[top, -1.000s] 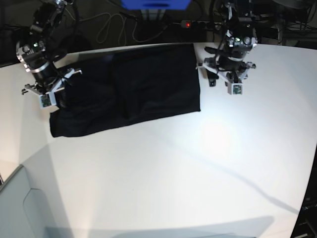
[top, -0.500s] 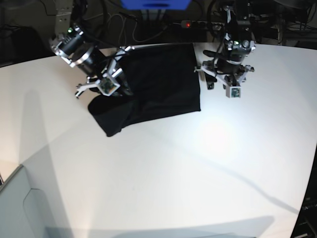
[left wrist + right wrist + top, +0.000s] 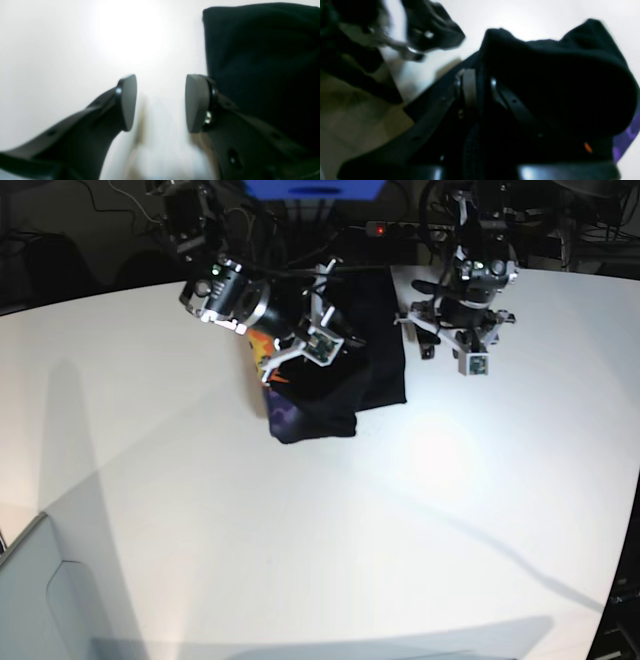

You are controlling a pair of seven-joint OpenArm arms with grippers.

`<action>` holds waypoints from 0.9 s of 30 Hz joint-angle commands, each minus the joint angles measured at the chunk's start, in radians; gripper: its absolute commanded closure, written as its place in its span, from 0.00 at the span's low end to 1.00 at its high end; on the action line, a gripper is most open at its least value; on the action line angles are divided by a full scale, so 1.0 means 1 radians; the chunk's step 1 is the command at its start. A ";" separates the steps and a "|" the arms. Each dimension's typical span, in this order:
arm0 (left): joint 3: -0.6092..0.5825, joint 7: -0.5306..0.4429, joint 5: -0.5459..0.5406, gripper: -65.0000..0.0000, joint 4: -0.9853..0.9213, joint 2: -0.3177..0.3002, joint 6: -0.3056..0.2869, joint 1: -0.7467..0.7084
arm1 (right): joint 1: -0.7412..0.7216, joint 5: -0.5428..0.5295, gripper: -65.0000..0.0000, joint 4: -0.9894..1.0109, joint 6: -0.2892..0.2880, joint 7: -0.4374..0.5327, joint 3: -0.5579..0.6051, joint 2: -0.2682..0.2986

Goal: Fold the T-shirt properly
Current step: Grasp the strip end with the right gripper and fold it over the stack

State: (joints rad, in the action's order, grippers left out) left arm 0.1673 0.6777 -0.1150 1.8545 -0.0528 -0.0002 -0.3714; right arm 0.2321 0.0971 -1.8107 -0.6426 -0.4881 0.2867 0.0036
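Note:
The black T-shirt (image 3: 380,345) lies at the far middle of the white table (image 3: 400,530). My right gripper (image 3: 338,340) is shut on a bunch of its cloth and holds it lifted over the flat part. Below it a fold hangs down, showing orange print (image 3: 262,356) and purple print (image 3: 281,416). In the right wrist view the fingers (image 3: 469,87) pinch black T-shirt cloth (image 3: 557,82), with purple print (image 3: 627,140) at the edge. My left gripper (image 3: 420,330) stands open just beside the shirt's right edge. Its wrist view shows the left gripper (image 3: 161,102) empty, the T-shirt (image 3: 262,62) to its right.
Behind the table's far edge lie a power strip with a red light (image 3: 385,227), cables and a blue object (image 3: 315,188). A grey surface (image 3: 40,600) sits at the lower left corner.
My right gripper has swept from the table's left toward the right, dragging the shirt's left part up and over the rest, so the printed side now shows. The left arm has hardly moved.

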 commanded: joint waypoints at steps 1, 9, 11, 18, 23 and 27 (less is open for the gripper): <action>0.002 -0.020 -0.005 0.54 0.026 -0.005 0.006 0.001 | -0.006 -0.026 1.00 -0.007 -0.009 0.033 0.003 -0.004; 0.077 -0.019 -0.005 0.54 0.129 0.001 0.001 -0.033 | -0.038 -0.026 0.88 0.004 -0.009 0.024 0.058 0.060; 0.111 -0.017 -0.005 0.54 0.150 0.001 0.001 -0.047 | -0.040 -0.026 0.71 -0.002 -0.009 0.024 0.087 0.078; 0.291 -0.017 -0.005 0.54 0.182 0.001 -0.001 -0.090 | 0.011 -0.029 0.26 -0.105 -0.009 0.035 0.095 0.088; 0.438 -0.017 -0.005 0.54 0.181 0.003 -0.001 -0.090 | 0.045 -0.029 0.27 -0.177 -0.009 0.035 -0.008 0.083; 0.504 -0.017 -0.007 0.54 0.181 0.001 -0.002 -0.090 | 0.049 -0.029 0.27 -0.172 -0.007 0.032 -0.103 0.082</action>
State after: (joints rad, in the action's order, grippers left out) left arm 0.6655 0.6815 -0.1200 2.0144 -0.0441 -0.0044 -0.4595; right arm 0.2871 0.0856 -1.9671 -0.6426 -0.4828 0.1818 0.0879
